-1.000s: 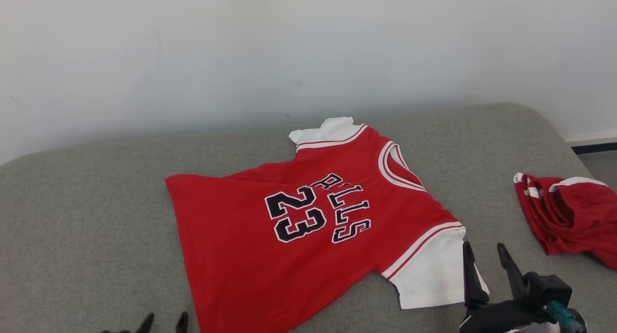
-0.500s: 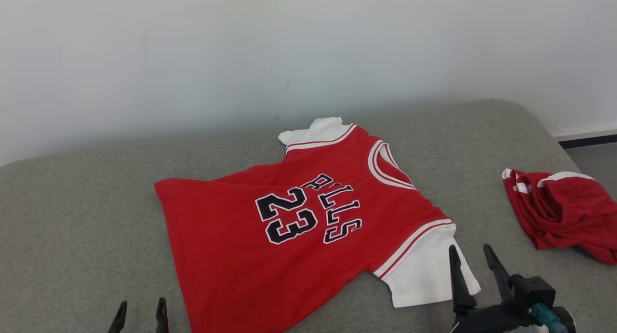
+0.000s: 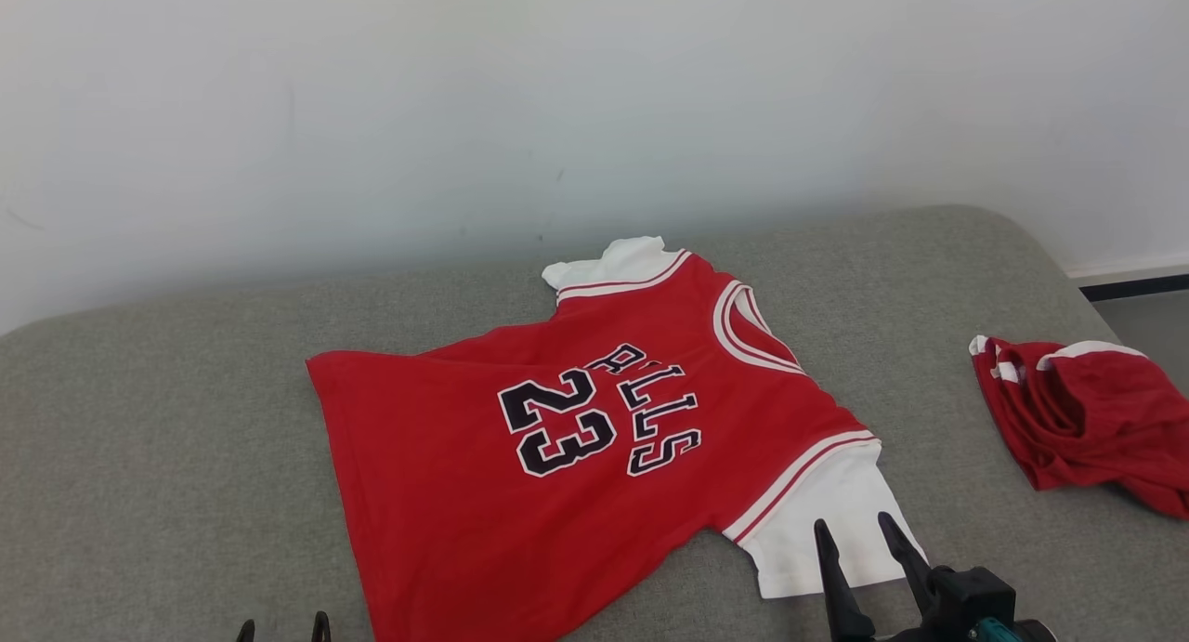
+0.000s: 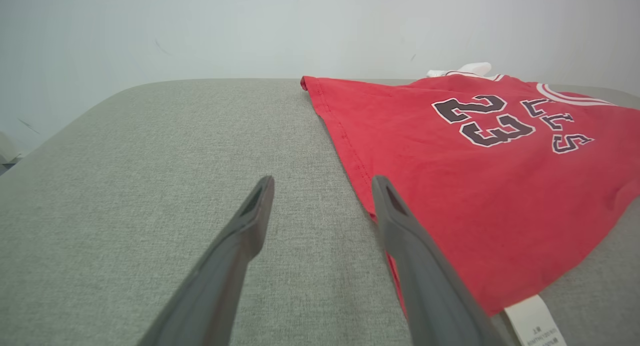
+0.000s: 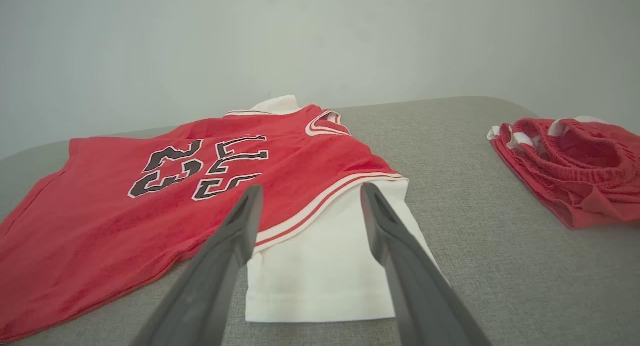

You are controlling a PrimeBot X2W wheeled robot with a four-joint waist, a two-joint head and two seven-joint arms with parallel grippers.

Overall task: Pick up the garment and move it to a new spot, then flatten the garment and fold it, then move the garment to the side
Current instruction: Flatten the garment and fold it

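Find the red garment (image 3: 557,456) flat on the desk (image 3: 139,438). Looks soft, light, floppy. Best to pinch white sleeve (image 3: 790,540) at 12 o'clock of right tool (image 3: 855,528), hem (image 4: 350,155) at 1 o'clock of left tool (image 4: 322,186), both spread wide and empty.

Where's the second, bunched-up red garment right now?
The bunched-up garment lies at the head view's far right on the grey cushion, apart from the spread jersey.
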